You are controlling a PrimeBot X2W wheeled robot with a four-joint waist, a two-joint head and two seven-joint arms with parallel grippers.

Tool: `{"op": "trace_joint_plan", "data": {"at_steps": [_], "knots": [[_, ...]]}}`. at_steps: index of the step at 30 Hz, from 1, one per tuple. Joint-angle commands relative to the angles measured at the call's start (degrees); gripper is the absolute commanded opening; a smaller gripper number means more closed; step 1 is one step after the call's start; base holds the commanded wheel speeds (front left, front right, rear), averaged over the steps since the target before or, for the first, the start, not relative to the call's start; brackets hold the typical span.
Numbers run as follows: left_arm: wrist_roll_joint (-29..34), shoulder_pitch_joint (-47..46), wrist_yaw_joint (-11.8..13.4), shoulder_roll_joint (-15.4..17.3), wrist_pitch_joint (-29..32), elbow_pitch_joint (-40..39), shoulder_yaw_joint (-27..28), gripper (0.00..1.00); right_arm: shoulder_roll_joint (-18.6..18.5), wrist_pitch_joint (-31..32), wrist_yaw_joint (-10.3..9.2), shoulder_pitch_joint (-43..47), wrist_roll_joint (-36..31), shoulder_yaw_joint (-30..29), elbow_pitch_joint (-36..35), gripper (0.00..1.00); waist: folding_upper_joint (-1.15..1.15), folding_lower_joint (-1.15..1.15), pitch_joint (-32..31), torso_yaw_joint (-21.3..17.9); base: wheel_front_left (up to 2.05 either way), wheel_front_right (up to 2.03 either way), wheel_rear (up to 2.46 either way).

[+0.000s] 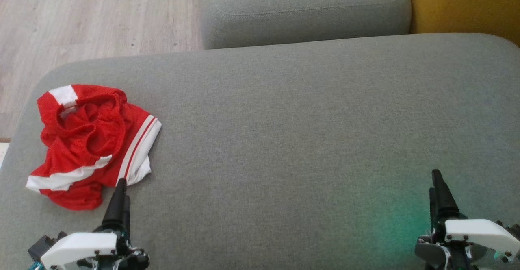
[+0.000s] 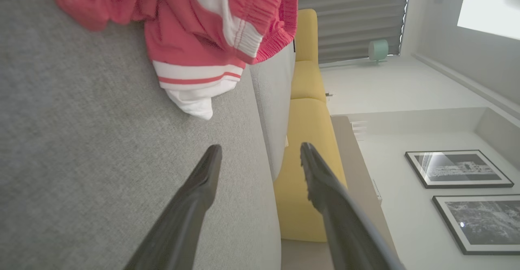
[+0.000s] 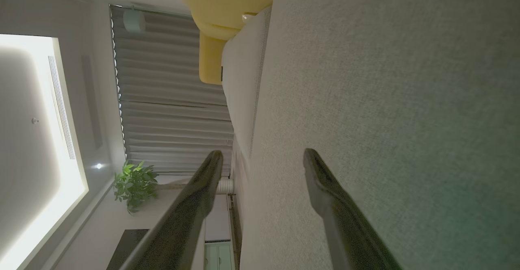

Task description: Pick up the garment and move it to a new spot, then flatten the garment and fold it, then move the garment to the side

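Garment (image 1: 91,140) in a heap, just beyond left hand (image 1: 122,185)

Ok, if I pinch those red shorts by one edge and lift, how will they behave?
The red shorts lie crumpled in soft folds, so they'll likely hang limp and unfurl rather than hold shape. The thin, mesh-looking fabric suggests they're light. Pushed, they'd probably bunch up on the textured grey cushion rather than slide. The elastic waistband looks the firmest place to grip.
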Motion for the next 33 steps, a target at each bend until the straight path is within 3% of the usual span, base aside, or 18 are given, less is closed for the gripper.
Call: {"op": "trace_joint_plan", "data": {"at_steps": [1, 19, 33], "knots": [[1.32, -1.92, -0.26, 0.69, -0.45, -2.38, 0.05, 1.00, -0.73, -0.51, 0.20, -2.32, -1.44, 0.66, -2.28, 1.00, 0.00, 0.00, -0.07, 0.00, 0.00, 0.00, 0.00], [22.43, -0.49, 0.81, 1.09, -3.62, -6.84, -2.06, 1.00, -1.31, -3.61, 0.35, -1.77, -18.69, 4.84, -5.14, 1.00, 0.00, 0.00, -1.43, -0.10, 0.00, 0.00, 0.00], [32.69, 0.81, 3.52, 2.15, -5.96, -8.83, -4.86, 1.00, -1.77, -5.89, 0.46, -0.85, -29.46, 7.97, -7.01, 1.00, 0.00, 0.00, -2.55, -0.12, 0.00, 0.00, 0.00]]}}
